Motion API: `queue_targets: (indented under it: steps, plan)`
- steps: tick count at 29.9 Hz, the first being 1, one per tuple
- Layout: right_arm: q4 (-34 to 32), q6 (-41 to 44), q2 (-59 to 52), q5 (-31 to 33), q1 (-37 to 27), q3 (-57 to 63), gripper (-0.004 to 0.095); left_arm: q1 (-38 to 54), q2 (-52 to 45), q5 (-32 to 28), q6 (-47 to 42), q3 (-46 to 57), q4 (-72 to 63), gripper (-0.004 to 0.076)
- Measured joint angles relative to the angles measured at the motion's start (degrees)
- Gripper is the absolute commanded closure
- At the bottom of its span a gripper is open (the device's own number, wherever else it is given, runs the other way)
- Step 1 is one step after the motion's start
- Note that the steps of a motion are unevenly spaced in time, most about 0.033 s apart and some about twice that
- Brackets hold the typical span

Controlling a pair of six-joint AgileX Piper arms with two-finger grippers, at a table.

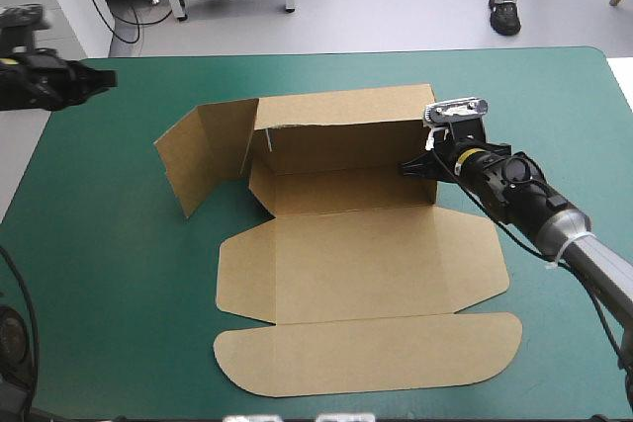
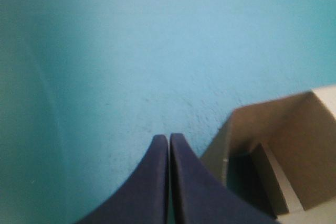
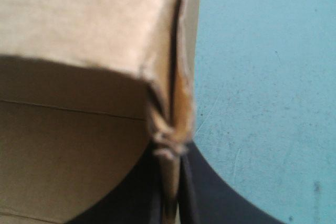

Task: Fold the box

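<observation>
The box (image 1: 356, 254) lies mid-frame on the worktop (image 1: 99, 274), long axis left-right. My right hand (image 1: 407, 167) grips its right end wall, centre-right; my left hand (image 1: 107, 77), closed and empty, sits upper left, well apart.

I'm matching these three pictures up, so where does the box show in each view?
High view: the box lies mid-table, rear wall raised, the right hand at its right end.
Left wrist view: a raised corner of the box beside the shut left hand.
Right wrist view: its wall pinched between the hand's fingers.
Shared landmark: the teal-green cover.
</observation>
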Motion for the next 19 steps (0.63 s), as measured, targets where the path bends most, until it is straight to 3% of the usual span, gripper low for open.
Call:
queue_targets:
  steps: [7, 19]
  plan:
    - [0.0, 0.0, 0.0, 0.11, 0.0, 0.0, 0.0914, 16.83, -0.03, -1.82, -7.24, 7.45, -8.33, 0.0732]
    - [0.25, 0.0, 0.0, 3.76, 0.0, -0.57, 0.0915, 19.41, -0.03, -6.22, -7.25, 18.33, -15.18, 0.0732]
